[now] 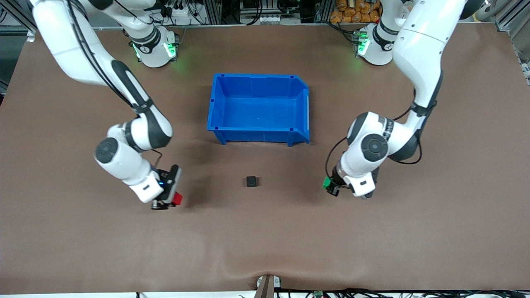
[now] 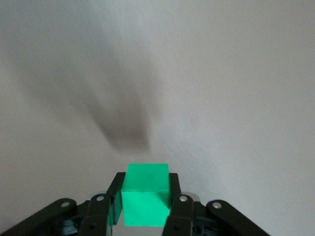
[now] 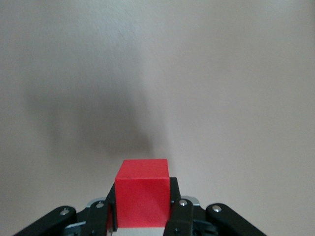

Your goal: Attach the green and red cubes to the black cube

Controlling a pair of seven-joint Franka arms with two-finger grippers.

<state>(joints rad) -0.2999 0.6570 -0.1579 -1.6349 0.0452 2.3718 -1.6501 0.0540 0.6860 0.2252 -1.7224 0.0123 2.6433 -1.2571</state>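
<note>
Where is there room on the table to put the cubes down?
Bare table lies nearer the camera than the black cube. More lies between it and each end effector, right with the red cube, left with the green cube. Nowhere is crowded.

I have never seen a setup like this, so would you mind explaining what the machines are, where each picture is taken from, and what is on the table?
These are two white robot arms bolted at one edge of a brown table. The wide picture comes from a high camera facing them. The other two come from small cameras on each arm's wrist, looking past its tool.

On the table sit a blue bin and, nearer the front camera, a tiny black cube.

The left tool is shut on a green cube, over the table toward the left arm's end. The right tool is shut on a red cube, toward the right arm's end. The black cube lies between them, untouched.
</note>
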